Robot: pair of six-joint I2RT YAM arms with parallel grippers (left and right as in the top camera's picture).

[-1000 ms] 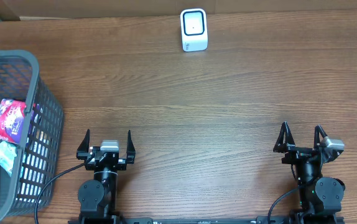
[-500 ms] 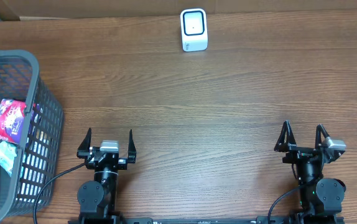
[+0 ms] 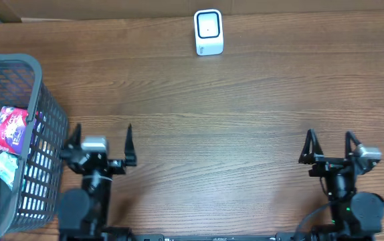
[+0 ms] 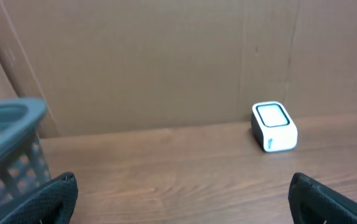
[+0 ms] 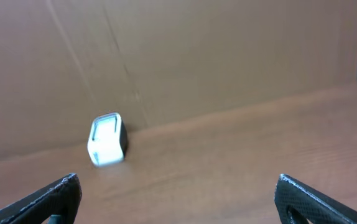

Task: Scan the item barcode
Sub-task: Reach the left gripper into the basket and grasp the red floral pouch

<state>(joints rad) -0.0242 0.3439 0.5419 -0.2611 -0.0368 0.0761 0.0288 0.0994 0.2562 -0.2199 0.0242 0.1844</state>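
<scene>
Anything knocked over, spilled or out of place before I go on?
Nothing stands out. The barcode scanner sits upright at the far edge, the packets lie inside the basket, and the left tool and right tool are open and empty.

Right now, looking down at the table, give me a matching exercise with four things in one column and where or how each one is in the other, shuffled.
Column one:
1. scanner
2. basket
3. purple packet
4. left tool

Column two:
A. lying inside the basket
B. white, standing at the far edge of the table
C. open and empty, just right of the basket
D. grey mesh, at the left edge of the table

Pairs: 1-B, 2-D, 3-A, 4-C
</scene>
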